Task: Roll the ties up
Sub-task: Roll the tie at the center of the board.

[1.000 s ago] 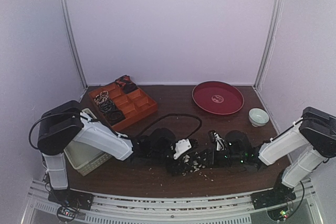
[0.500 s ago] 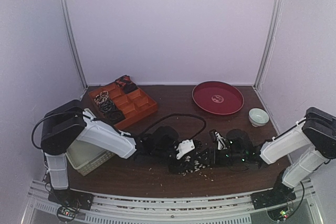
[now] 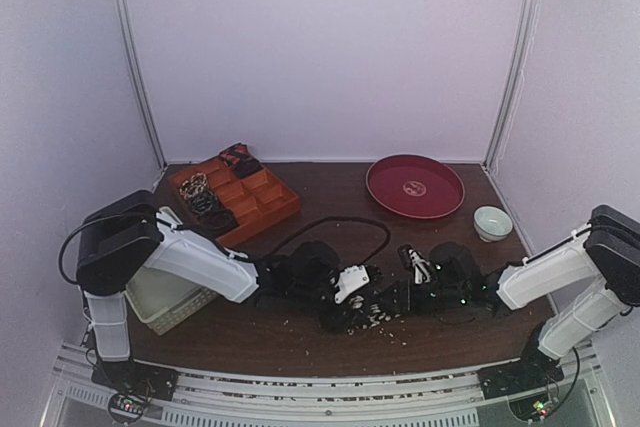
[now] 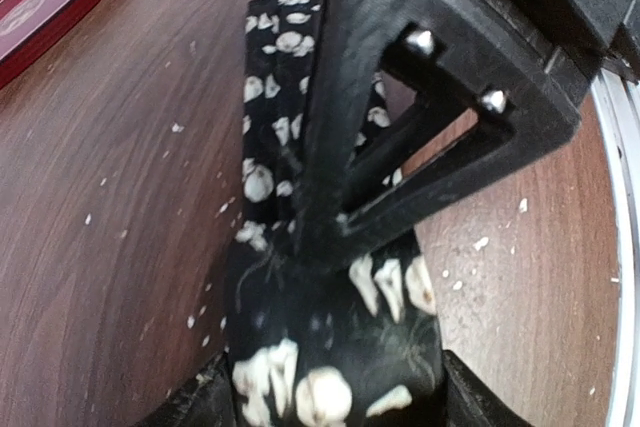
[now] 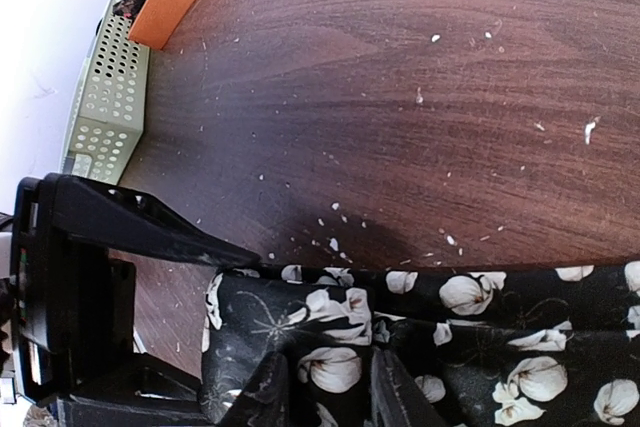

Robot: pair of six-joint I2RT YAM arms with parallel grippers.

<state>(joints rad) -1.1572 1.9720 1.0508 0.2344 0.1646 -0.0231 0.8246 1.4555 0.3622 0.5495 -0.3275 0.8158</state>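
Note:
A black tie with white flowers lies bunched on the table between my two grippers. My left gripper is shut on one rolled end of the tie, which fills the gap between its fingers. My right gripper is shut on a fold of the same tie, and the rest of the strip runs off to the right. One right finger lies over the tie in the left wrist view. Coiled ties sit in the orange tray. A reddish tie lies in the tray's back corner.
A white slatted basket stands under the left arm; it also shows in the right wrist view. A red round tray and a small pale bowl are at the back right. A black cable loops over the table. White specks litter the wood.
Both grippers have shifted slightly, the left one a little to the right, and the tie bunch between them has tightened.

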